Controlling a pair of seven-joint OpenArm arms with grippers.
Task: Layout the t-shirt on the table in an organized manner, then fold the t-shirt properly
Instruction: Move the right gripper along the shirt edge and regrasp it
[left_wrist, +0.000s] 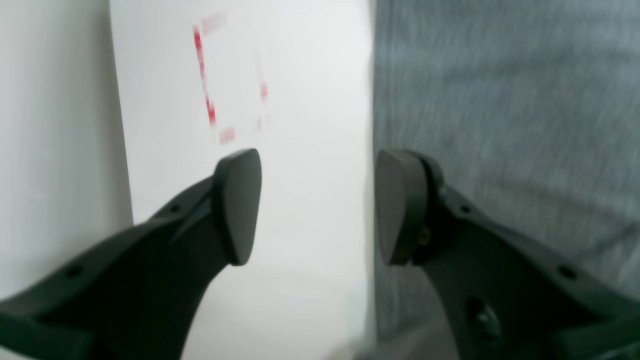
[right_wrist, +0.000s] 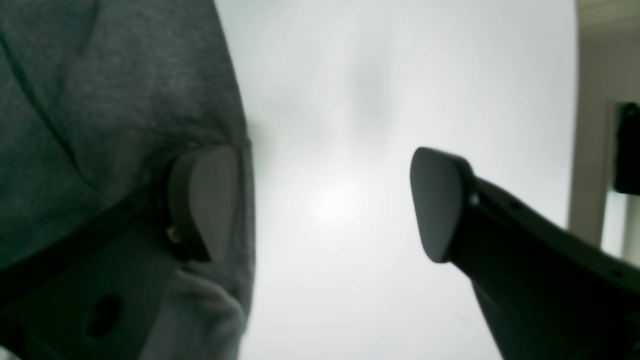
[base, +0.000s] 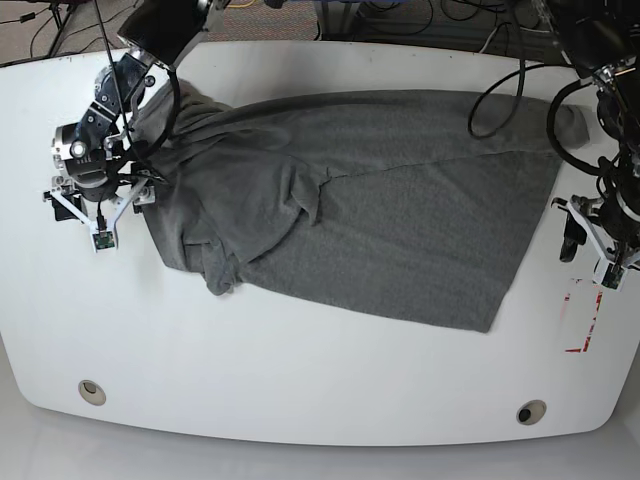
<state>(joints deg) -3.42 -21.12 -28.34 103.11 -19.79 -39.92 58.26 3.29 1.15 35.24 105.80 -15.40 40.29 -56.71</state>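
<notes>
A: Where the heather-grey cotton t-shirt (base: 380, 200) lies, how does it sit against the fingers?

B: It is spread across the middle of the glossy white tabletop (base: 300, 370), crumpled and folded over itself toward the right gripper (right_wrist: 325, 205) and flatter toward the left gripper (left_wrist: 317, 207). In the right wrist view one finger (right_wrist: 205, 200) is over the grey fabric at its curved edge, the other finger (right_wrist: 440, 205) is over bare white surface, and the cloth edge runs just beside the first finger

A: And the state of those fingers?

B: Spread wide, nothing pinched between them; whether the first one touches the cloth I cannot tell

A: The other gripper?

B: Also parted, with a clear gap and nothing in it. One pad (left_wrist: 400, 205) sits right at the straight grey edge, the fabric filling the view beyond it; the other pad (left_wrist: 240, 205) is over white table

A: Anything else near them?

B: Past that second pad, a blurred red-and-white tape mark (left_wrist: 205, 75); in the base view it lies just beside the left gripper. Two small round holes (base: 92, 391) are near the table's front edge, well apart from both grippers
</notes>
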